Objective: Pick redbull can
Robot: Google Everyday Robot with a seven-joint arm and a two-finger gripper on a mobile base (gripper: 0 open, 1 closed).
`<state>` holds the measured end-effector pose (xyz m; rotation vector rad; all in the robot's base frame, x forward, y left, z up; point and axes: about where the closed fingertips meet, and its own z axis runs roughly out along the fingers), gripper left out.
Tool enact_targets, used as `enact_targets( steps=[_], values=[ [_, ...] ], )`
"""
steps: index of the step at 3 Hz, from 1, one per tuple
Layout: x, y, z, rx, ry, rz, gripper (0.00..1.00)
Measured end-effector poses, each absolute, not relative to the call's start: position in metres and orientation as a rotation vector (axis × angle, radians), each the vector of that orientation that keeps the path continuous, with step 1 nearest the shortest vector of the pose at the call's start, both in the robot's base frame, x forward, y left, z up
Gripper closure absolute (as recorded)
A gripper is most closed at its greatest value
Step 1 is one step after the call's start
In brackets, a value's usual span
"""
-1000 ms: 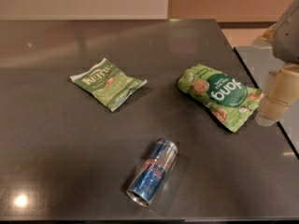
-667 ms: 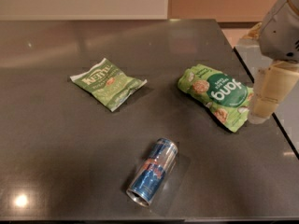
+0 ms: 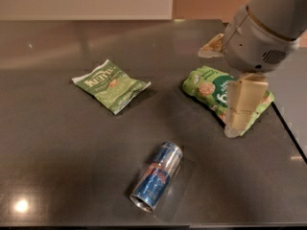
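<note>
The redbull can [image 3: 157, 176], blue and silver with a red logo, lies on its side on the dark table [image 3: 62, 166] near the front edge, its open end toward the lower left. My gripper [image 3: 218, 92] hangs from the grey arm at the upper right, above the table and over a green snack bag [image 3: 211, 87]. It is well to the right of and behind the can and not touching it. One cream finger [image 3: 242, 104] points down and the other [image 3: 213, 45] sticks out to the left, so the jaws stand apart and empty.
A green Kettle chip bag [image 3: 111, 84] lies flat at the left centre. The green snack bag lies partly under my gripper. The table's right edge [image 3: 288, 128] runs close to that bag. A pale wall stands behind the table.
The arm and gripper have moved left and forward over the green snack bag, nearer the table's middle. The can and both bags have not moved.
</note>
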<state>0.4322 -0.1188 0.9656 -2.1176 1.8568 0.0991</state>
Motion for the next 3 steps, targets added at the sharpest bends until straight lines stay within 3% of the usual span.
enact_targets(
  steps=[3],
  values=[
    [0.374, -0.032, 0.91, -2.52, 1.317, 0.227, 0.0]
  ],
)
